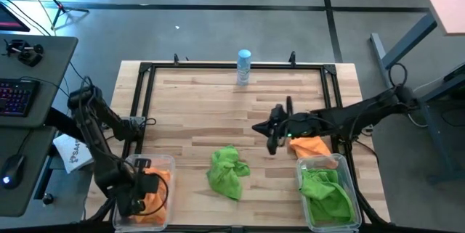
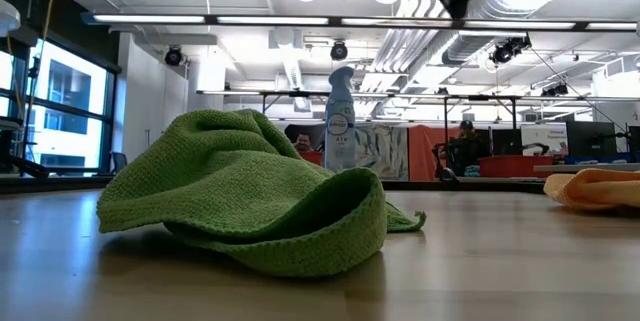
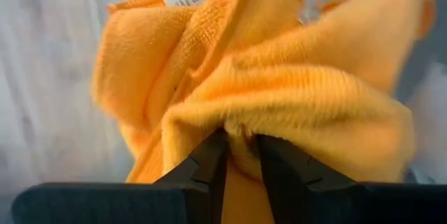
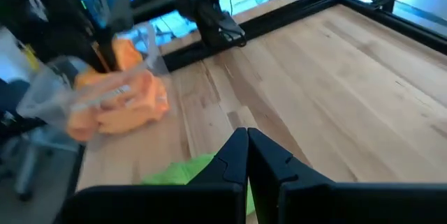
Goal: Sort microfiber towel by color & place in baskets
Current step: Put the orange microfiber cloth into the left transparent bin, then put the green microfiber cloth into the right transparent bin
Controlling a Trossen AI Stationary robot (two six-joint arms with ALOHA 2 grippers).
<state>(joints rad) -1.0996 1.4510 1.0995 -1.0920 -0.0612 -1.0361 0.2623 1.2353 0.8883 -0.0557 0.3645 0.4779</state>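
**Left gripper pinching an orange cloth at its tub; right gripper empty above the table**

Landmark: the green towel [image 1: 228, 171] lying crumpled on the wooden table [image 1: 218, 109], between the two tubs at the table's near edge.

Left of the green towel stands the left basket [image 1: 166, 162], a clear tub holding orange cloth. The left gripper [image 1: 138, 202] is over this tub. In the left wrist view its fingers [image 3: 209, 165] stand nearly together, nipping a fold of an orange towel [image 3: 279, 84] whose white label is turned up.

Right of the green towel stands the right basket [image 1: 349, 182], holding bunched green towels [image 1: 325, 193]. Just behind that tub a loose orange cloth [image 1: 312, 146] lies on the table, touching or just beside the tub's far rim.

The right gripper [image 1: 273, 133] hangs above bare wood beyond the green towel, beside the loose orange cloth. In the right wrist view its fingers [image 4: 234, 158] are pressed together with nothing between them.

Farthest off, a white-and-blue bottle [image 1: 243, 66] stands upright at the black frame [image 1: 196, 67].
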